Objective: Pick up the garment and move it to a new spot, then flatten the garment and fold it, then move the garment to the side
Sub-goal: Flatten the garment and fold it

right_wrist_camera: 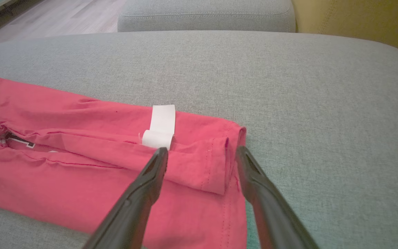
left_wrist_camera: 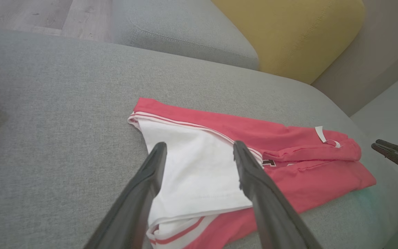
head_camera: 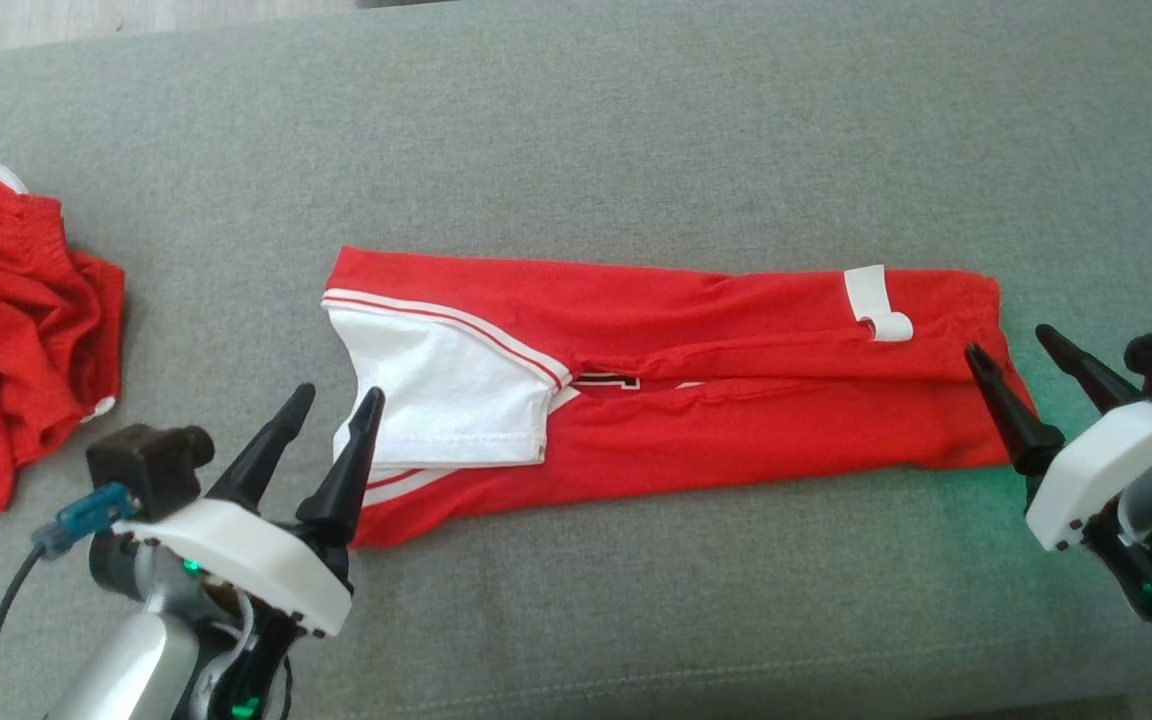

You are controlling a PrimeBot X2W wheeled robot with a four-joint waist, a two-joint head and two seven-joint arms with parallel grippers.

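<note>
1. The left gripper, nearest at the left, has two long, dark, tapering fingers on a white plastic base. The fingers are spread apart and nothing is between them. Their tips lie over the near left end of the garment, but I cannot tell whether they touch the cloth.
2. The right gripper, nearest at the right, is built the same, and its fingers are also spread and empty. In the right wrist view one finger lies over the garment's folded hem. The other lies over bare cushion just past the garment's right edge.
3. The garment is thin, soft red knit, folded lengthwise into a long narrow band. It lies flat across the middle of the cushion, between the two grippers. Its two long edges meet along the middle, and a bit of black-and-white print shows in the gap.
4. A smooth white sleeve, roughly four-sided and trimmed with red and white stripes, lies on top at the left end.
5. A small white label curls into a loop near the far right corner.
6. The cushion is broad, grey and coarsely woven, with rounded edges.
7. A crumpled red cloth with a mesh-like grain sits at the far left, well apart from the garment.
8. Beyond lie a second grey cushion, a yellow cushion and a pale wooden floor.
</note>
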